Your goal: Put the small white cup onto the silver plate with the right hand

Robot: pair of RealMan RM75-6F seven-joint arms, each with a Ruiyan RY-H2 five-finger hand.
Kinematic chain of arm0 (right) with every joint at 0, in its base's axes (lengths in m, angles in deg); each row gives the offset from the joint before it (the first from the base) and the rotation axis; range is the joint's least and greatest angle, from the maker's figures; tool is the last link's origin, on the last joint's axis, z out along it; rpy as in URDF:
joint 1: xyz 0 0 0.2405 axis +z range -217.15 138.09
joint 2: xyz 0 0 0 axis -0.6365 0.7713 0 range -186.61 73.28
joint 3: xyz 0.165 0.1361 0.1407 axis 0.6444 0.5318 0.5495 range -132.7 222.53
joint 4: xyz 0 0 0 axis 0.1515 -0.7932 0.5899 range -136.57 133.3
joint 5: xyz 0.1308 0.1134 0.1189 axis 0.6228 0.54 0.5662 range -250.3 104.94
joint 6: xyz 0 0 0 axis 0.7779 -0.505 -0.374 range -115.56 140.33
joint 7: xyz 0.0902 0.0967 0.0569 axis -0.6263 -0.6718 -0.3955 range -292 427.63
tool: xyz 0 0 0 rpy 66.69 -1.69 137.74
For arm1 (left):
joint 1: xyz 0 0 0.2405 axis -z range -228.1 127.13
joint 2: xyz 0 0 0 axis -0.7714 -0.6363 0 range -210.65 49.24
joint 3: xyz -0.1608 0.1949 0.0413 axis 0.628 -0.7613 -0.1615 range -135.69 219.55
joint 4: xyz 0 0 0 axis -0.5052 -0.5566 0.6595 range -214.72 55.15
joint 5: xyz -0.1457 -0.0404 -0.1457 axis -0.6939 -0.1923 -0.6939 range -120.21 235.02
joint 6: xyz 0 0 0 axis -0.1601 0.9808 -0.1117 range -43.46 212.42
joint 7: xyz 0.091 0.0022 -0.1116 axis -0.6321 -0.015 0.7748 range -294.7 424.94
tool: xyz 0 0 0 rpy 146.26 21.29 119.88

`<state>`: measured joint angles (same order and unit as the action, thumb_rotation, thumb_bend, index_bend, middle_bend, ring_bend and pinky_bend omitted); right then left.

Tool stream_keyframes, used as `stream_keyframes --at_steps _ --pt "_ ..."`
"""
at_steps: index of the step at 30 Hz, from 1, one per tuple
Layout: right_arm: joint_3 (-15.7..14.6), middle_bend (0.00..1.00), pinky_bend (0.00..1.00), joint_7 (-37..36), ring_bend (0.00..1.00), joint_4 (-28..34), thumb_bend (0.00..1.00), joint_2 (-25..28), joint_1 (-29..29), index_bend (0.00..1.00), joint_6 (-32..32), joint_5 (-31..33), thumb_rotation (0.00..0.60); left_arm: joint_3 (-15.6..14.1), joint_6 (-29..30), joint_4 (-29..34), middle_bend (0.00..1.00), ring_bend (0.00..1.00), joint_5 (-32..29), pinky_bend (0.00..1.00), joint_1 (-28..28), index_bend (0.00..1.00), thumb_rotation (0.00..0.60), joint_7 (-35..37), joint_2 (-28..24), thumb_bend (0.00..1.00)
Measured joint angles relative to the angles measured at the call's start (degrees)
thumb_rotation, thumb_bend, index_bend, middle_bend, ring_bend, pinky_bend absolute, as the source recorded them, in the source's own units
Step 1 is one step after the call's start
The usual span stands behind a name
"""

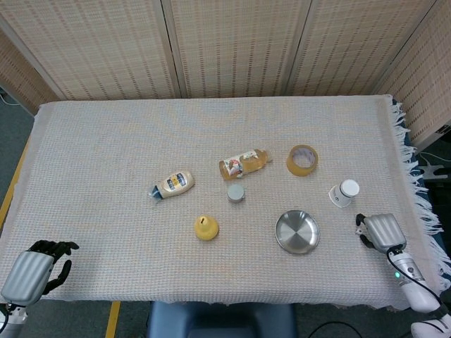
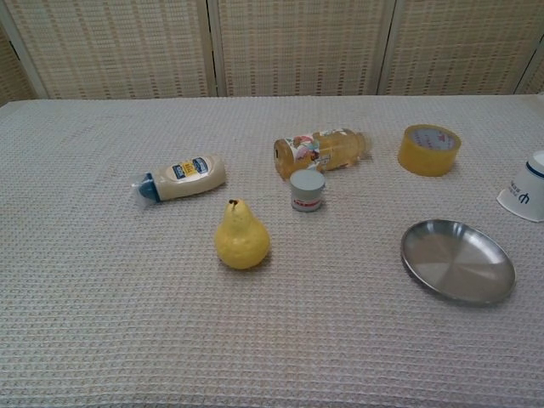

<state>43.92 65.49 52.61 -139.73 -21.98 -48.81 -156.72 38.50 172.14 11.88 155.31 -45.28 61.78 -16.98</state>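
From the head camera I see my right hand [image 1: 381, 232] low at the table's right edge, back plate up, fingers curled under so I cannot tell whether they are together or apart; nothing shows in it. It sits near the cup [image 1: 344, 192], on the side closer to me, and apart from it. The cup is upside down on the cloth [image 1: 106, 155], well clear of the plate [image 1: 297, 232], which lies empty to its left and nearer me (the chest camera shows the cup [image 2: 525, 189] cut by the right border, beyond the plate [image 2: 457, 261]).

My left hand [image 1: 33, 271] hangs off the table's near left corner, dark fingers spread and holding nothing.

Across the middle of the cloth: a tape roll [image 1: 302, 160] lying flat, beyond the plate; a juice bottle [image 1: 244, 163] on its side; a small jar [image 1: 236, 193] standing just on the near side of that bottle; a mayo bottle [image 1: 173, 185] lying on its side further left; and a pear [image 1: 206, 227] upright, nearer me than the jar.
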Motion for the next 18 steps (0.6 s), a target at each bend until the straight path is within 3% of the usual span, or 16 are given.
stream_keyframes --at_steps 18 --pt "0.45 0.89 1.00 2.01 0.79 0.14 0.21 -0.70 0.16 0.48 1.75 1.46 0.600 -0.01 -0.14 0.14 0.46 0.42 -0.10 0.38 0.00 0.37 0.600 -0.01 -0.11 0.51"
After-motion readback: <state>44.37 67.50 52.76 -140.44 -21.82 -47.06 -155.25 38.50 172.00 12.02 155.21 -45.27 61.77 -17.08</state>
